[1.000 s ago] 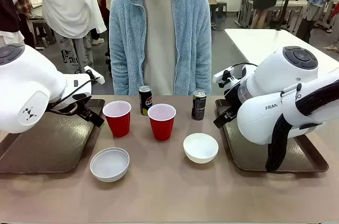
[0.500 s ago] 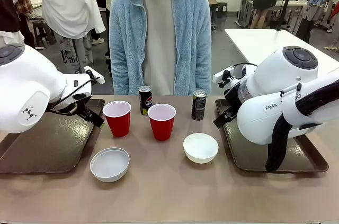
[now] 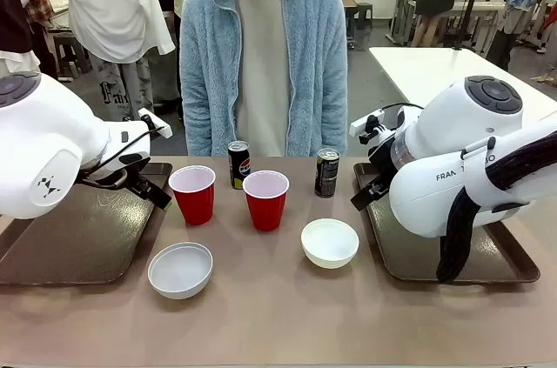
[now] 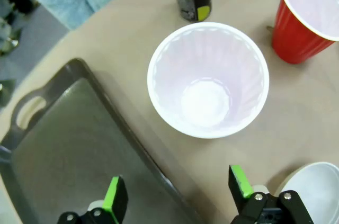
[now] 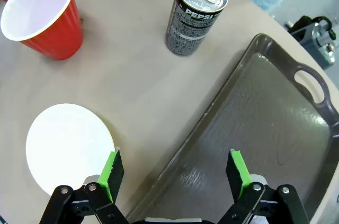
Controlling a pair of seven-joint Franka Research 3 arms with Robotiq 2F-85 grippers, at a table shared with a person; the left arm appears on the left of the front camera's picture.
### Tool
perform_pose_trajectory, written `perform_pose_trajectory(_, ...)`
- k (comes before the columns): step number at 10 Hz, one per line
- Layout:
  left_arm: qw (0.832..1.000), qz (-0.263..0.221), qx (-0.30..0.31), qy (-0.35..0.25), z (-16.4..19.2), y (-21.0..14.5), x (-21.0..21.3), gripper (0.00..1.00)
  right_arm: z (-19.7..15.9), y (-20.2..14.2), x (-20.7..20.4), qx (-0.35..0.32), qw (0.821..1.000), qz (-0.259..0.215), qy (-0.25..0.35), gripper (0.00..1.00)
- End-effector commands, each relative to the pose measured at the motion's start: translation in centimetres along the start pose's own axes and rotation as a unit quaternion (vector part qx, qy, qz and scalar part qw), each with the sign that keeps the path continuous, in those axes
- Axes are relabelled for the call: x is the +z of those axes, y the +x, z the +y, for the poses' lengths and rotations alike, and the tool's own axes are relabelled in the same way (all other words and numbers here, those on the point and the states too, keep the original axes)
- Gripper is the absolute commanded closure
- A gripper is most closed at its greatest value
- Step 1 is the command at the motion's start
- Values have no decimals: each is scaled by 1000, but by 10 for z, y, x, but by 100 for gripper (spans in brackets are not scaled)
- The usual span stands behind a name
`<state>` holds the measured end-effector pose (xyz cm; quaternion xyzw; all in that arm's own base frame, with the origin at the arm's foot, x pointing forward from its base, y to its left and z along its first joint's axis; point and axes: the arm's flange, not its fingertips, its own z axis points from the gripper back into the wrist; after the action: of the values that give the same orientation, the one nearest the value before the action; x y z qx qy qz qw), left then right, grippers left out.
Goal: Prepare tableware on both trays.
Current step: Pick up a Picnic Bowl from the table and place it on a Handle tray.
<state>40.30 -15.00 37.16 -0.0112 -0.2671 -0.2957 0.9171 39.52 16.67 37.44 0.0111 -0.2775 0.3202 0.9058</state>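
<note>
Two red cups (image 3: 193, 194) (image 3: 265, 200) stand mid-table, with a white bowl (image 3: 180, 270) in front left and another bowl (image 3: 330, 242) in front right. Behind the cups stand the green-yellow-topped can (image 3: 238, 164) and the Pepsi can (image 3: 327, 172). The left tray (image 3: 78, 237) and right tray (image 3: 418, 250) lie bare. My left gripper (image 4: 177, 192) hangs open over the left tray's inner rim (image 4: 63, 144), just short of a red cup (image 4: 208, 78). Above the right tray's inner rim (image 5: 254, 134), my right gripper (image 5: 174, 171) is open beside a bowl (image 5: 69, 147) and short of the Pepsi can (image 5: 196, 15).
A person in a light blue fleece jacket (image 3: 261, 55) stands at the far edge of the table, hands out of sight. Bare tabletop runs along the front edge. A white table (image 3: 452, 68) stands behind at the right.
</note>
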Motion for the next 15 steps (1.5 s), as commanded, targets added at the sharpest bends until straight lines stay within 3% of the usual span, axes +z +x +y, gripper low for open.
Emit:
perform_pose_trajectory(1,1000,0,0,0,0,0,0,0,0,0,0,0,1000,0,0,0)
perform_pose_trajectory(3,1000,0,0,0,0,0,0,0,0,0,0,0,1000,0,0,0)
perform_pose_trajectory(5,998,55,0,-40,1,-36,73,0,21,-25,67,-23,998,56,-16,0)
perform_pose_trajectory(7,994,80,-3,-73,3,-62,119,0,36,-50,127,-49,995,87,-19,0)
perform_pose_trajectory(9,988,99,-1,-118,-7,-84,147,0,55,-86,175,-65,989,129,11,0)
perform_pose_trajectory(10,991,99,19,-85,-8,-86,151,0,54,-95,180,-66,989,130,12,0)
perform_pose_trajectory(11,990,98,-1,-98,9,-24,135,0,29,-13,151,-52,992,116,-11,0)
perform_pose_trajectory(12,990,98,-1,-98,9,-24,135,0,29,-13,151,-52,992,116,-11,0)
perform_pose_trajectory(13,989,103,2,-102,9,-34,162,0,41,-29,192,-53,990,128,-4,0)
perform_pose_trajectory(14,980,72,29,-183,10,-34,142,0,21,-30,163,-94,983,124,97,0)
perform_pose_trajectory(15,955,36,57,-290,34,-23,142,0,-5,-31,158,-141,967,77,198,0)
